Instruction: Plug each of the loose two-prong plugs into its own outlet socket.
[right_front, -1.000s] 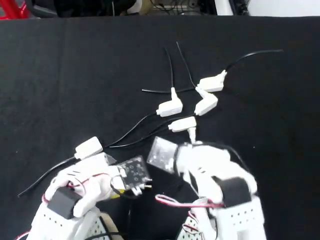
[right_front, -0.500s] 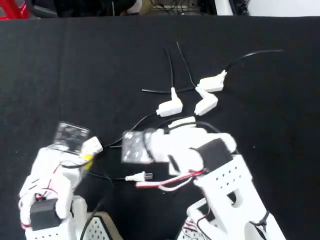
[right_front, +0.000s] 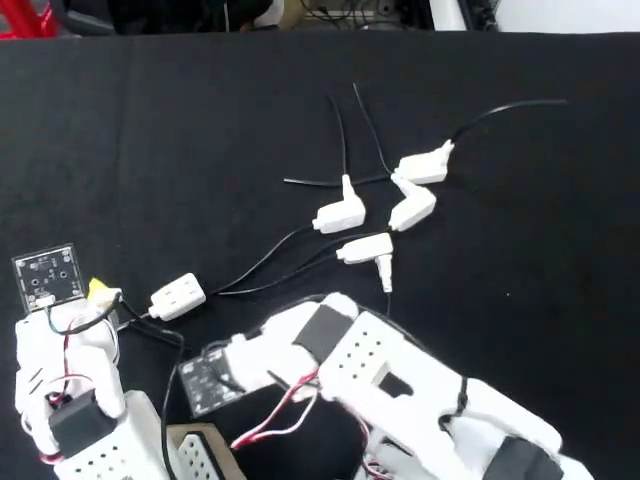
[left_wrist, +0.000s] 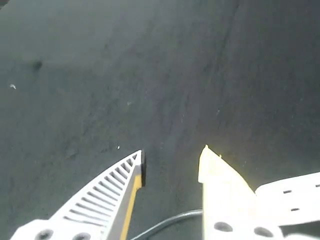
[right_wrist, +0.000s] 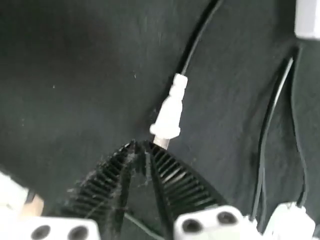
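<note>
1. Pickup not yet made: plug (right_wrist: 169, 117) lies at tips of right pincer (right_wrist: 142, 147), fingers together; no grip yet.
2. Left pincer (left_wrist: 172, 155) is held apart.
3. Next: firm grip needed, prongs aligned to outlet socket (right_front: 178, 296).

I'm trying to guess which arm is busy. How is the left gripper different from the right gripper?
The left gripper is open, its fingers partly apart; the right gripper is shut, tips together. The left gripper points at bare black cloth; the right gripper's tips sit at the prong end of a white plug. Both have pointed fingers and are over the same cloth.
</note>
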